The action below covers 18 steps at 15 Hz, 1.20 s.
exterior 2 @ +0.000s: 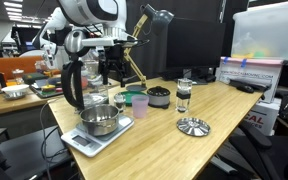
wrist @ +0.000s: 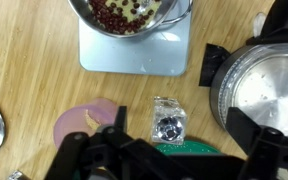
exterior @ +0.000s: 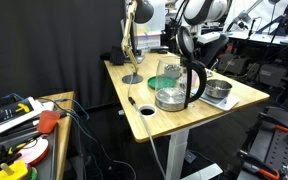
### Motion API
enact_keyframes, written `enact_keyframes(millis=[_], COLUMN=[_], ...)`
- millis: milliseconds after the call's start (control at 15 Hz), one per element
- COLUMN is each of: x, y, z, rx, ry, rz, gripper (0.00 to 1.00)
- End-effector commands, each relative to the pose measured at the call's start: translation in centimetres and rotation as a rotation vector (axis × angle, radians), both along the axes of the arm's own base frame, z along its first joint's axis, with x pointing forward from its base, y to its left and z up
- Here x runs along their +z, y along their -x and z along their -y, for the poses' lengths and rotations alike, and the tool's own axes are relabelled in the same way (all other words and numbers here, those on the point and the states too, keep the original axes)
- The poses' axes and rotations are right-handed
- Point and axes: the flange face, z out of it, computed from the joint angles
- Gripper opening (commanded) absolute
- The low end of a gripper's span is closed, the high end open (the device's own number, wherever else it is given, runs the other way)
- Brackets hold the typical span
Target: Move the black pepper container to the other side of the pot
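Over the counter (exterior 2: 229, 135), the tool (exterior 2: 112, 80) hovers, jaws spread and empty, above the black pepper container (wrist: 167, 118), near the bean-filled pot (wrist: 129, 15).

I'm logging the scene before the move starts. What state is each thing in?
Gripper: open, empty.
Black pepper container: upright on the table, ungrasped.
Metal bowl: on the scale, holding reddish beans.
Kettle: upright.
Lid: lying flat on the table.
Pink cup: upright.
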Motion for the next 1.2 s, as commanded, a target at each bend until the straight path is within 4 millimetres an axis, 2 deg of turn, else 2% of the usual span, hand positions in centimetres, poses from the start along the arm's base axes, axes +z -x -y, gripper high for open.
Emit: enact_keyframes(millis=[0, 733, 1133], x=[-1.3, -5.0, -6.7], y=[-1.0, -3.5, -4.1], z=[-0.4, -0.6, -0.7], rx=[-0.016, -0.056, -0.058], ry=[0.043, 0.043, 0.036], rz=[0.017, -0.009, -0.036], gripper=[1.0, 1.0, 1.0])
